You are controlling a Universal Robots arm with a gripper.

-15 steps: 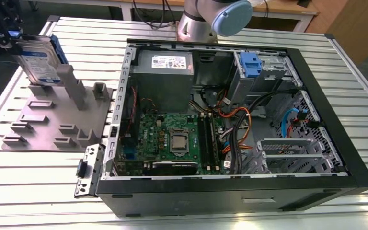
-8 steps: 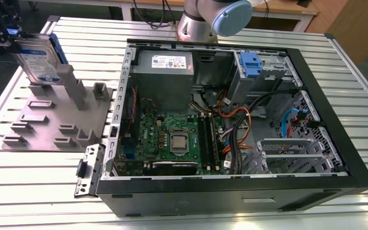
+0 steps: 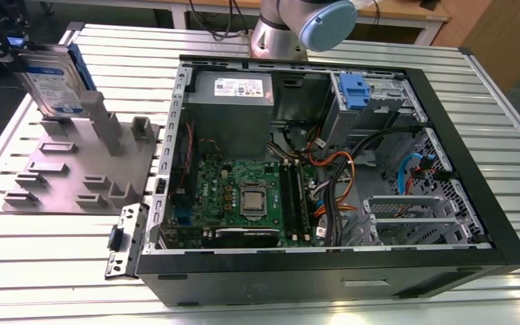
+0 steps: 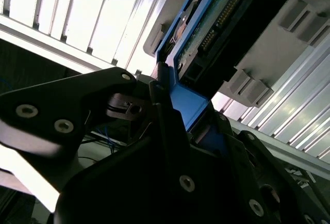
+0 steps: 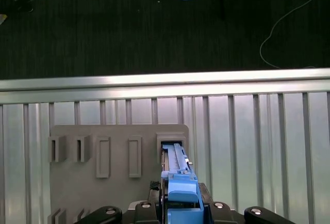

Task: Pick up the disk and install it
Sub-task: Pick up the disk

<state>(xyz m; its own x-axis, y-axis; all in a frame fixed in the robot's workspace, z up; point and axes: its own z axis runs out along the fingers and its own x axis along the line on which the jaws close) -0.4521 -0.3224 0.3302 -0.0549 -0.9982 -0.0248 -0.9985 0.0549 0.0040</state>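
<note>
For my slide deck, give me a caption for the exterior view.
The gripper holds the disk upright at the grey holder beside the open computer case.

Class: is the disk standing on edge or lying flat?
On edge: the disk stands vertical over the grey holder, clamped in the gripper.

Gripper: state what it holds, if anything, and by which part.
The gripper holds the disk, clamped on the blue side rail along the disk's upper edge.

gripper pointing down at the exterior view's left, fingers clamped on the disk top edge; arm base upright
</note>
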